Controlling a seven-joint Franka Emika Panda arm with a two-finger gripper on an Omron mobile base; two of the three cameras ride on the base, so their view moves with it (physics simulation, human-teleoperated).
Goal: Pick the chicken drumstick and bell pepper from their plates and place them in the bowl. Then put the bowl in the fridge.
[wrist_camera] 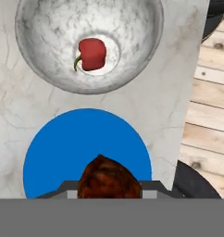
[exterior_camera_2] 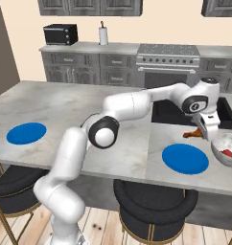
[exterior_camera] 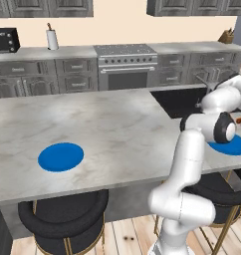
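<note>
My gripper (exterior_camera_2: pixel 204 132) is shut on the brown-orange chicken drumstick (exterior_camera_2: pixel 191 135), held in the air above the right blue plate (exterior_camera_2: pixel 185 159). In the hand view the drumstick (wrist_camera: pixel 109 177) sits low in the middle over that plate (wrist_camera: pixel 58 148). Just beyond the plate stands the marble bowl (wrist_camera: pixel 44 69) with the red bell pepper (wrist_camera: pixel 92 54) lying in its bottom. In the right base view the bowl (exterior_camera_2: pixel 222 141) is at the far right with the pepper (exterior_camera_2: pixel 227 153) inside. A second blue plate (exterior_camera: pixel 60 157) lies bare at the counter's left.
The island counter's front edge (wrist_camera: pixel 181 139) runs close beside plate and bowl, with wooden floor (wrist_camera: pixel 208 115) beyond. Black stools (exterior_camera_2: pixel 151 201) stand under the edge. A dark sink (exterior_camera_2: pixel 170 110) is sunk behind the plate. The stove (exterior_camera: pixel 125 64) is at the back wall.
</note>
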